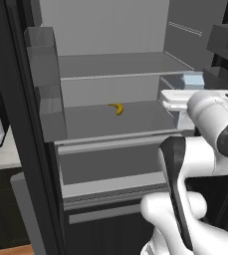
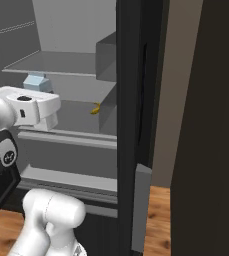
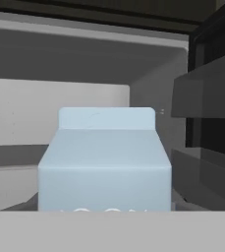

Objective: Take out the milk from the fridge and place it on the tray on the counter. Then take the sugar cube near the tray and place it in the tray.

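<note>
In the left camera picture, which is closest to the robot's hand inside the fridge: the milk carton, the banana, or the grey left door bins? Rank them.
1. Milk carton: right side of the shelf, just beyond the gripper.
2. Banana: middle of the same shelf, left of the hand.
3. Left door bins: far left, on the open door.

— What is lying underfoot?
— A wooden floor [image 2: 158,220], orange-brown, is showing at the bottom.
— And to the right?
— A tall dark panel [image 2: 211,125] is standing there, with a beige wall [image 2: 172,100] showing beside it.
</note>
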